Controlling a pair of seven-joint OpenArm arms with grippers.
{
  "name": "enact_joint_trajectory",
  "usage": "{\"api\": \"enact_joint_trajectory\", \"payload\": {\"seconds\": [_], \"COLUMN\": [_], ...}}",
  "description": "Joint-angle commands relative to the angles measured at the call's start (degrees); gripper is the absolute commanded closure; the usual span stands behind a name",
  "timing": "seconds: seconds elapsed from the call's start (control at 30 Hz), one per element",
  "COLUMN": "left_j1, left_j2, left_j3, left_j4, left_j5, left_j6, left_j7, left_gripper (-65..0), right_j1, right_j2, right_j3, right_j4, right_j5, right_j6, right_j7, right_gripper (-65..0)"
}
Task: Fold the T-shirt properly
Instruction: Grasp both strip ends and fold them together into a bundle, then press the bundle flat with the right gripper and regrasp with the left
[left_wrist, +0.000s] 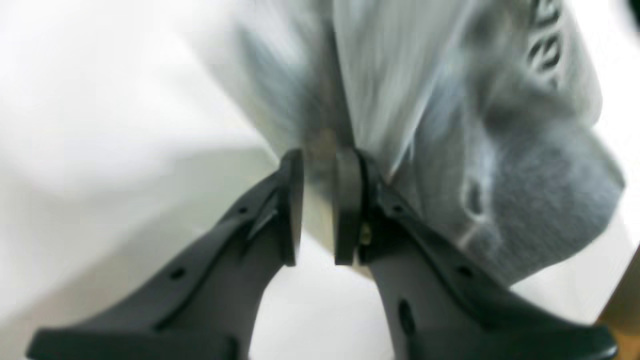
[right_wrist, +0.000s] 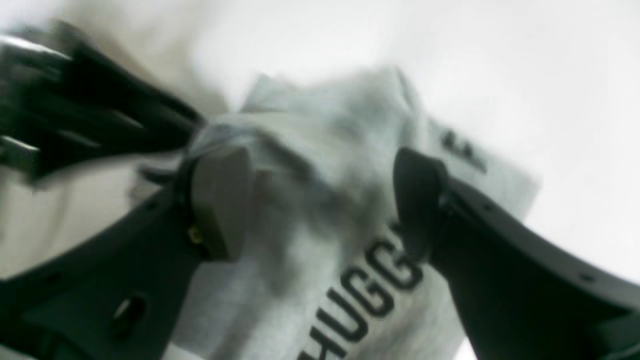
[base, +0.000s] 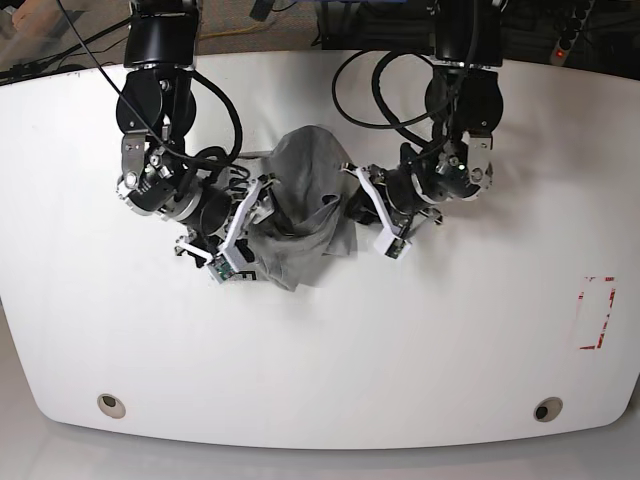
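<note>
The T-shirt (base: 300, 215) is lying bunched at the middle of the white surface (base: 320, 350). The right end effector (right_wrist: 320, 205) is standing wide over its lettering, at 9 o'clock. The left end effector (left_wrist: 320, 205), at 3 o'clock, is showing a narrow gap; whether it is gripping cloth I cannot tell.

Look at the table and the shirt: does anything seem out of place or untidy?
Yes. The T-shirt lies bunched in a crumpled heap between the two grippers, not flat. Its lettering is partly buried in folds. A red marking sits near the table's edge.

White table (base: 330, 370), dark cluttered background
</note>
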Motion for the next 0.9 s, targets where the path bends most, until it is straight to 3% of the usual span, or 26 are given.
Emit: {"api": "enact_joint_trajectory", "payload": {"seconds": [0.0,0.1,0.27,0.37,0.6,0.87], "left_j1": [0.0,1.85,4.05,6.16,9.32,10.29], "left_j2": [-0.13,-2.24,-6.46,-7.51,-7.77,-10.76], "left_j3": [0.07,0.07,-0.02,-2.57,-10.48,-10.65], "left_j4": [4.2,8.33,12.47,14.14,14.4,17.04], "left_j5": [-0.98,-0.98,-0.9,-0.9,-0.9,-0.9], "left_j6": [-0.29,-0.29,-0.29,-0.29,-0.38,-0.38], "left_j7": [-1.14,-1.14,-1.14,-1.14,-1.06,-1.06], "left_gripper": [-9.9,-9.7,-9.7,-9.7,-9.7,-9.7], "right_j1": [1.0,1.44,3.55,4.78,11.37,15.15], "right_j2": [0.34,0.43,0.17,-0.27,-6.69,-6.96], "right_j3": [3.3,5.49,2.5,-0.4,-5.85,-6.37], "right_j4": [-2.42,-7.52,-13.23,-13.49,-15.34,-17.28], "right_j5": [4.09,8.13,10.15,10.07,9.8,9.8], "right_j6": [1.1,3.04,4.0,3.74,3.56,3.56], "right_j7": [1.11,1.11,1.37,1.55,1.9,1.9], "right_gripper": [-41.4,-41.4,-41.7,-41.5,-41.5,-41.5]}}
